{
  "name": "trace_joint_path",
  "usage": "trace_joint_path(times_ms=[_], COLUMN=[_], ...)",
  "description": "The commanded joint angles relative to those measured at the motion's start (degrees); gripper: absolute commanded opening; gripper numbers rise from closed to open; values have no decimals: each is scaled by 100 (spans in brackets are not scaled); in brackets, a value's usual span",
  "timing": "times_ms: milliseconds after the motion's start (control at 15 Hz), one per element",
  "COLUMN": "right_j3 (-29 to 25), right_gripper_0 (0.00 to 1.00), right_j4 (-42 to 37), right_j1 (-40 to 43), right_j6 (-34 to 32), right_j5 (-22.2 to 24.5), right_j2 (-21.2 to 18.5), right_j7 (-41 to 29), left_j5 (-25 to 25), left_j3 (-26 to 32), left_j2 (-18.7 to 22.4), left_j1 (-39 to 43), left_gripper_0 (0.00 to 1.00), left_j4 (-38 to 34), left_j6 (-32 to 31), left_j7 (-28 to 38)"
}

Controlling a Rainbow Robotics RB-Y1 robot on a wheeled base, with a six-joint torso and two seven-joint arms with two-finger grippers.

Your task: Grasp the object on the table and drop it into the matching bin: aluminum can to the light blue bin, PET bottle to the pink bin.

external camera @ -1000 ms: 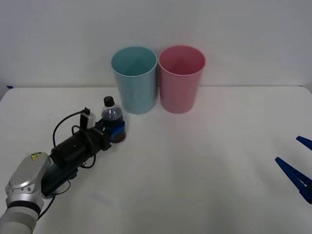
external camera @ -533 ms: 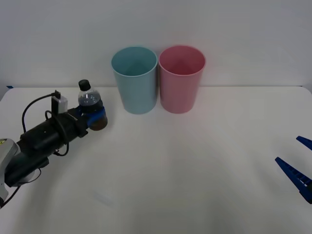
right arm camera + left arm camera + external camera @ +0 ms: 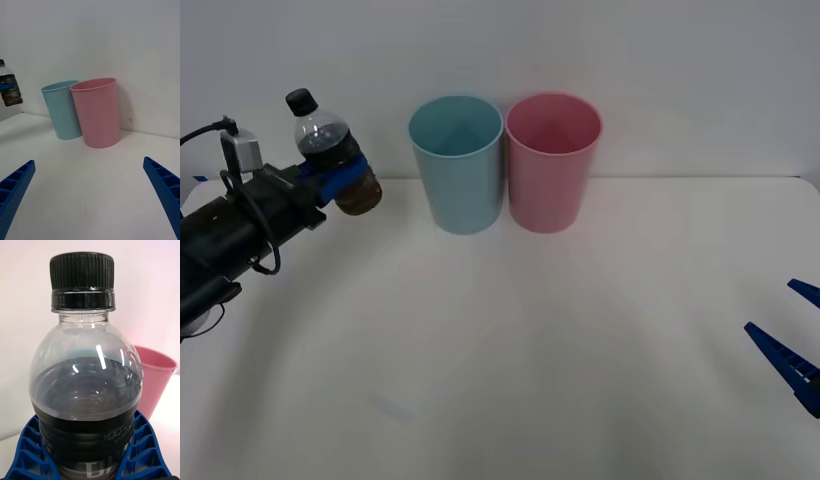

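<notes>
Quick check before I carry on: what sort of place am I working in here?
Probably a lab or test bench set up for sorting: a plain white table against a blank wall, with only a light blue bin, a pink bin and the PET bottle held in the left gripper.

PET bottle (image 3: 85,390): clear glossy plastic, throwing bright highlights on its shoulder; the black screw cap (image 3: 82,270) is showing fine vertical ribbing and a duller sheen, and the dark label band is looking smooth. Left gripper (image 3: 340,186): blue ribbed plastic fingers (image 3: 28,453), matt, gripping the label band. Right gripper (image 3: 90,198): the same blue ribbed plastic, matt. Light blue bin (image 3: 456,165) and pink bin (image 3: 551,163): smooth plain plastic, showing a soft satin finish. Table (image 3: 580,350): smooth white surface, reading as matt.
</notes>
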Motion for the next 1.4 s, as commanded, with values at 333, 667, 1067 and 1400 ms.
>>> trace_joint_path(times_ms=[333, 667, 1067, 1400], right_j3=[0, 0, 0, 0], right_gripper_0=[100, 100, 100, 100], right_j4=[0, 0, 0, 0], right_j1=[0, 0, 0, 0], right_j6=[0, 0, 0, 0], right_j5=[0, 0, 0, 0], right_j2=[0, 0, 0, 0], right_j7=[0, 0, 0, 0], left_j5=[-87, -429, -1414, -2407], left_j3=[34, 34, -28, -98], left_j2=[112, 112, -618, -1312], left_j1=[-700, -1333, -2045, -3073], left_gripper_0=[0, 0, 0, 1], left_j4=[-143, -143, 68, 1026], left_j6=[-210, -307, -395, -447], left_j7=[531, 1217, 1832, 1735])
